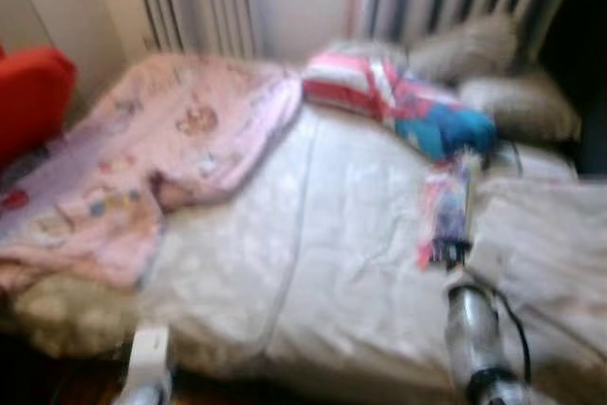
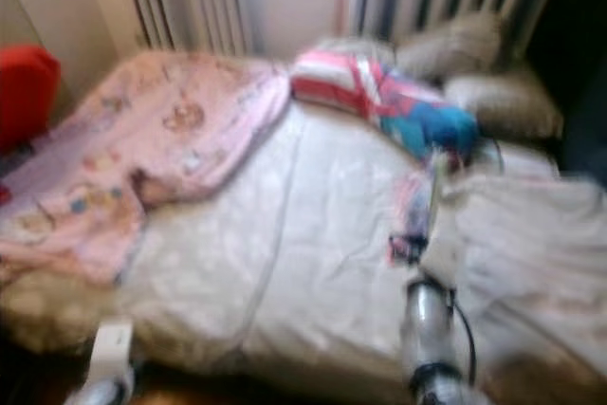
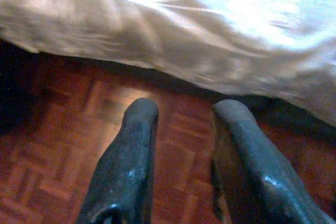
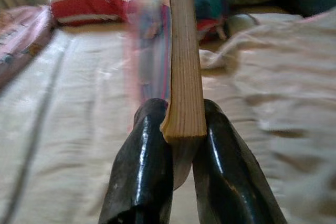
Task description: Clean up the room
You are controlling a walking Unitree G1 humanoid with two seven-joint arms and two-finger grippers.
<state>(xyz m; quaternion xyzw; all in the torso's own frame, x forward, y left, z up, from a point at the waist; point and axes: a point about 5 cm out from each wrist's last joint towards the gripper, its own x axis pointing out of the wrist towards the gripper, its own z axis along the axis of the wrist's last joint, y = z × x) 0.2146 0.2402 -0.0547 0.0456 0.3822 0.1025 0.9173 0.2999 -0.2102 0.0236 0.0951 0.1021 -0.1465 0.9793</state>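
Above the bed [image 1: 313, 263], a book [image 4: 184, 77] stands on edge, pinched at its spine by the right end effector [image 4: 181, 129], fingers closed on it. Pink blanket [image 1: 152, 149] lies left, striped pillow [image 1: 351, 82] beyond. Left end effector [image 3: 184, 129] hangs open over wood floor [image 3: 52, 171].

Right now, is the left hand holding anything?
No: the left hand hangs open over the wooden floor by the bed's edge, nothing between its fingers.
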